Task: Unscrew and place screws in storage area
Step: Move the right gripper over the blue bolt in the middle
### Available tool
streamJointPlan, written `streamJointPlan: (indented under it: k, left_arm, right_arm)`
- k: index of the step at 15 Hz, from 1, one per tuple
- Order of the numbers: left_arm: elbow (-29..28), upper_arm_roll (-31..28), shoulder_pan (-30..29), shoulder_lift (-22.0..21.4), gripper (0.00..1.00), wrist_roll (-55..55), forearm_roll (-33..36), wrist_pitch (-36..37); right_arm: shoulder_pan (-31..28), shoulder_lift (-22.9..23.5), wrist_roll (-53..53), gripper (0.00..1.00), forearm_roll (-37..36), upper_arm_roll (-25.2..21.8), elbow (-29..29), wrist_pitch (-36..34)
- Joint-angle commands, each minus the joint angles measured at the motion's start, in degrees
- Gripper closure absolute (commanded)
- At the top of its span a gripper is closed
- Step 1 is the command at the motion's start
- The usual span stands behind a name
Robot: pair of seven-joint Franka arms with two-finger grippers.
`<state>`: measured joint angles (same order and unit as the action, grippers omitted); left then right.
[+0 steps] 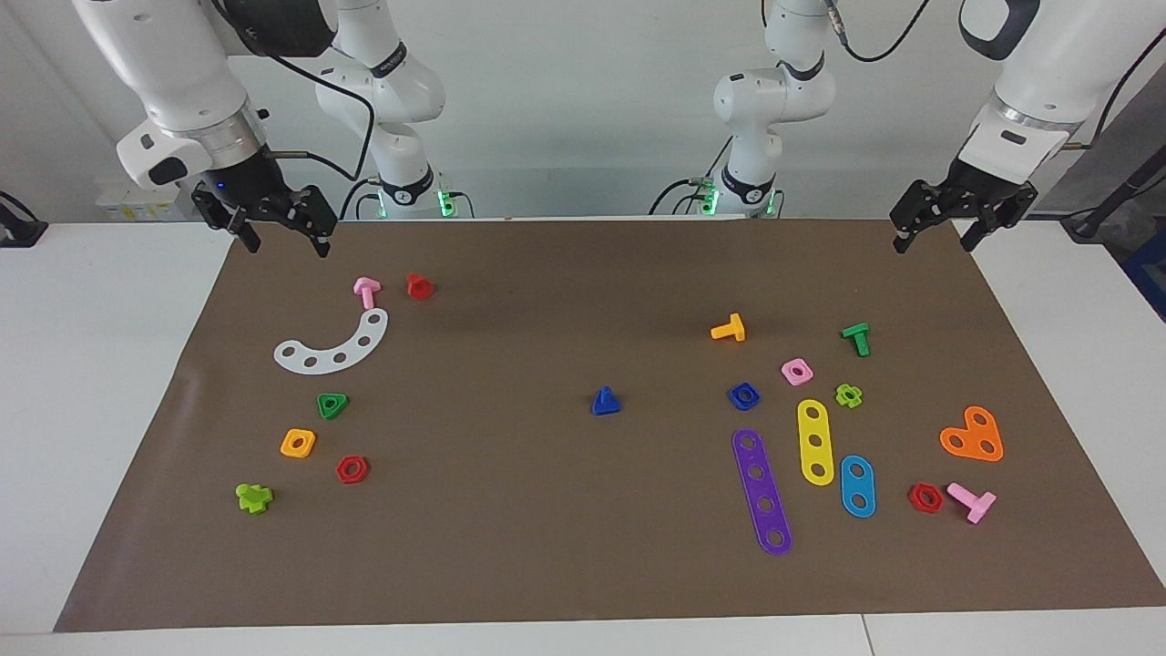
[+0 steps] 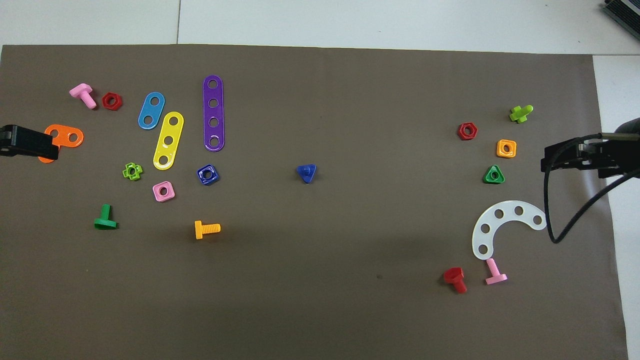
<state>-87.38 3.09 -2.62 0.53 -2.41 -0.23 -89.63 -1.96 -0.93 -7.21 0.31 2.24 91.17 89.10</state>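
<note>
A: Where is the screw (image 1: pixel 605 401)?
B: Alone mid-sheet (image 1: pixel 583 547), on its flat head, post up, nothing threaded on it.
A: And the pincers?
B: Both raised with fingers apart, empty. The left pincer (image 1: pixel 938 235) hangs near the middle of the sheet's edge at its own end, the right pincer (image 1: pixel 284 235) near the middle of the edge at its end.
A: Risks?
B: I'd guess either arm needs a long reach. The sloped head could slip out of a pinch, or tip if the fingers nudge the post. A mistaken target, like the blue nut (image 1: pixel 744 395), is possible too.

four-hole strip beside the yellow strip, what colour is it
Purple; the overhead view shows it best.
</note>
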Motion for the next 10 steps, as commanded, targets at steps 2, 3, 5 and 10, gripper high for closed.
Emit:
streamJointPlan:
  k: [2,3,5,10]
  left_arm:
    - [-0.4,0.0,-0.5,-0.9,0.0,-0.9,-0.6,0.6]
    - [-0.5,0.0,-0.5,-0.9,0.0,-1.0,-0.6,0.6]
    - [-0.6,0.0,-0.5,-1.0,0.0,-1.0,-0.6,0.6]
    - [-1.8,0.0,-0.5,-1.5,0.0,-1.2,-0.6,0.2]
  right_arm:
    - [3.2,-0.7,0.0,0.0,1.3,0.7,4.0,7.6]
    - [4.8,-0.7,-0.5,0.0,1.3,0.7,5.8,10.2]
    - [9.2,2.5,-7.4,0.0,1.2,0.8,5.5,13.3]
    - [22.2,17.9,-28.0,0.0,0.0,0.8,-2.3,26.1]
